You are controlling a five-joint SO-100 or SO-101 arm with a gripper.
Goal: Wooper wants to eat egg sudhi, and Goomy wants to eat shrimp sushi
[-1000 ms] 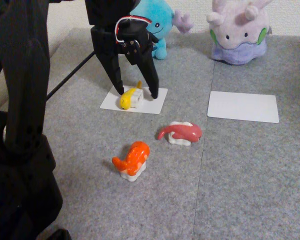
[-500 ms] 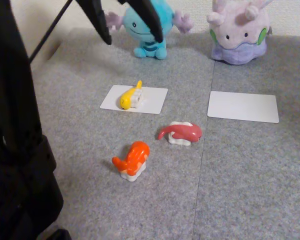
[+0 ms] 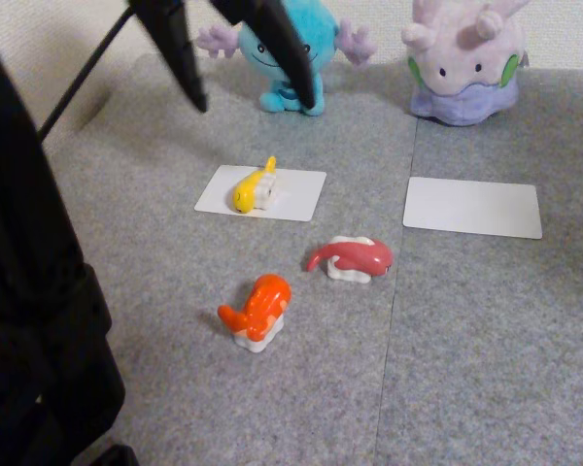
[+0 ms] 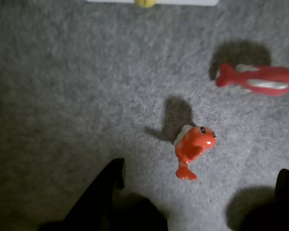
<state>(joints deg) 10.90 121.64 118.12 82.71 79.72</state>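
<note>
The egg sudhi, yellow on white rice, lies on the left white card in front of blue Wooper. Lilac Goomy sits at the back right behind a second white card. The orange shrimp sushi stands on the mat nearer the camera. My gripper hangs open and empty above the left card, its black fingers partly covering Wooper. In the wrist view the gripper is open above the shrimp sushi, and the egg sudhi peeks in at the top edge.
A pink-red sushi piece lies on the grey mat between the two cards and the shrimp sushi; the wrist view shows it too. The arm's black base fills the left side. A wall runs behind the plushes.
The gripper has let go of the egg sudhi on the left card and risen well above it, open. The egg sudhi stays on the card; nothing else moved.
</note>
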